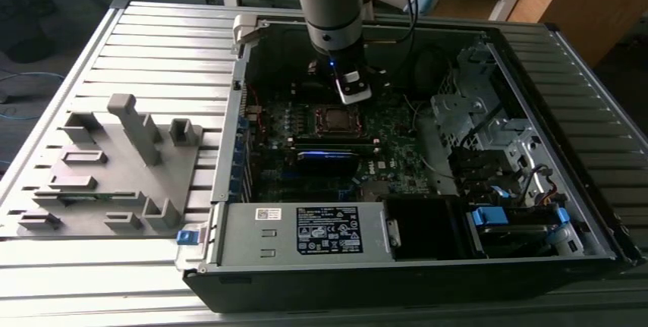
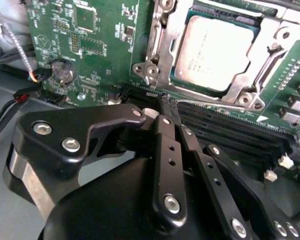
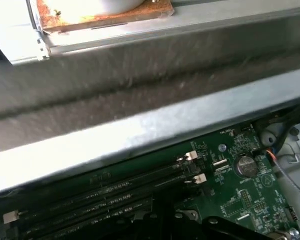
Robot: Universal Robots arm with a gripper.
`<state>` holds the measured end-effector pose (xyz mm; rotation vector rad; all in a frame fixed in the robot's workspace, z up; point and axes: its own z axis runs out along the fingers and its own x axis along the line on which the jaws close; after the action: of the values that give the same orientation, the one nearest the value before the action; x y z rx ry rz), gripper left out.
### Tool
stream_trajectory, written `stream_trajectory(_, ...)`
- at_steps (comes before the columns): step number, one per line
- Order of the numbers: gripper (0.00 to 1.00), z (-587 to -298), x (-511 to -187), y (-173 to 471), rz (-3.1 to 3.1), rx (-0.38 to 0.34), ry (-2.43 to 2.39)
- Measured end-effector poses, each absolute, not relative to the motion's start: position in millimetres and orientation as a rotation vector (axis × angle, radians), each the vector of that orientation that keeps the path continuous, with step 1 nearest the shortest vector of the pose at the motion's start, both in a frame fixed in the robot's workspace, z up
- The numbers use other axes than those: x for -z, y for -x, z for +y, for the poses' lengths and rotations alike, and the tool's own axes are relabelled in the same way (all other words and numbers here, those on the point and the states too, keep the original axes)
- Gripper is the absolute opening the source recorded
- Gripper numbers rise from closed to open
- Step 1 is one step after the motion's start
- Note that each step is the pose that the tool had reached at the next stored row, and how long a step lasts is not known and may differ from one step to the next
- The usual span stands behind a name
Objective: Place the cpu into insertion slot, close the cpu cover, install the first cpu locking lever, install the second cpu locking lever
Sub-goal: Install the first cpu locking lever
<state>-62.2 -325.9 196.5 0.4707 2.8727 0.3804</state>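
Note:
The cpu point(image 2: 214, 52), a silvery-grey square chip, lies flat in the insertion slot point(image 1: 335, 120) on the green motherboard. The cpu cover point(image 2: 239, 91), a thin silvery frame, lies down around the chip's edges. A thin metal lever point(image 2: 271, 64) runs along one side of the frame. My gripper point(image 2: 168, 102) hangs just beside the socket, over the black memory slots point(image 2: 225, 127). Its black fingers point(image 2: 166, 145) are pressed together with nothing between them. In the exterior view the gripper point(image 1: 353, 93) hovers slightly behind the socket, inside the open computer case.
The case walls point(image 1: 235, 114) surround the board, with the power supply point(image 1: 303, 228) at the front and drive cages point(image 1: 476, 114) on the exterior view's right. A grey fixture plate point(image 1: 111, 168) sits on the exterior view's left. A coin battery point(image 3: 246, 165) and cables point(image 2: 20, 90) lie nearby.

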Motion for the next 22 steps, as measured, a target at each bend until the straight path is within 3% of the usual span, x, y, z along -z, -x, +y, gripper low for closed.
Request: stream_trajectory(22,0.1,-325.9,-194.4,71.0,2.854,-0.413,-0.471)
